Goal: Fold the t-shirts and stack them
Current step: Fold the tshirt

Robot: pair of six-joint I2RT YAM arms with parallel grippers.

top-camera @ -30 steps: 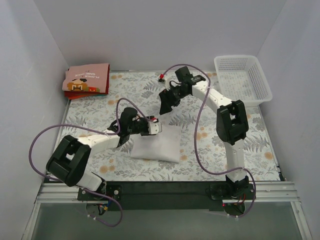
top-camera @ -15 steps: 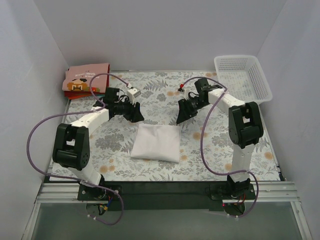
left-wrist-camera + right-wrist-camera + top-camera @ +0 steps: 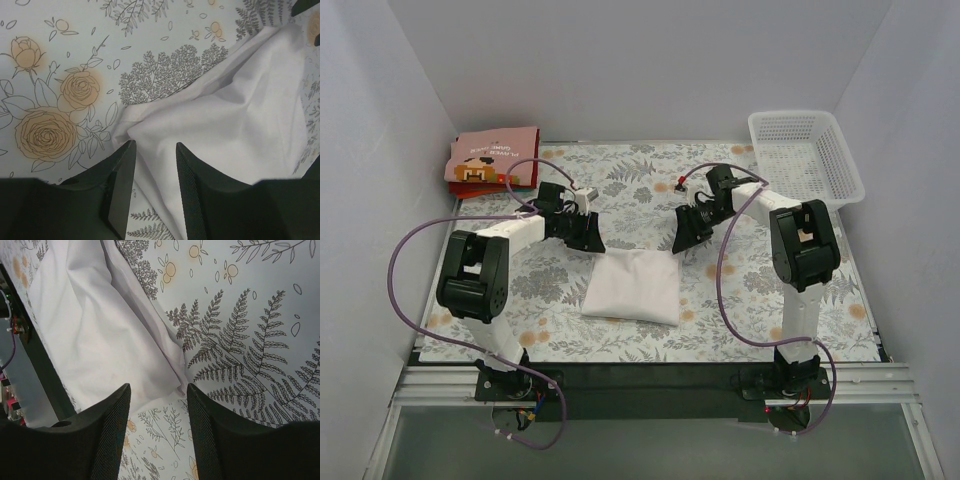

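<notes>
You're poising the left gripper (image 3: 591, 239) and right gripper (image 3: 681, 242), both spread open and empty, at the folded white cloth t-shirt's (image 3: 632, 287) far corners, probably lining up to pinch them.

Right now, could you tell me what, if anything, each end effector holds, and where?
Nothing is held: the left end effector and right end effector are open at the white t-shirt.

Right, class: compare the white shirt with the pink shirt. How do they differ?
The white shirt is plain; the pink shirt bears a brown pixel figure. The white shirt lies alone in the middle; the pink shirt tops a red one in the far left corner. Both are folded flat.
</notes>
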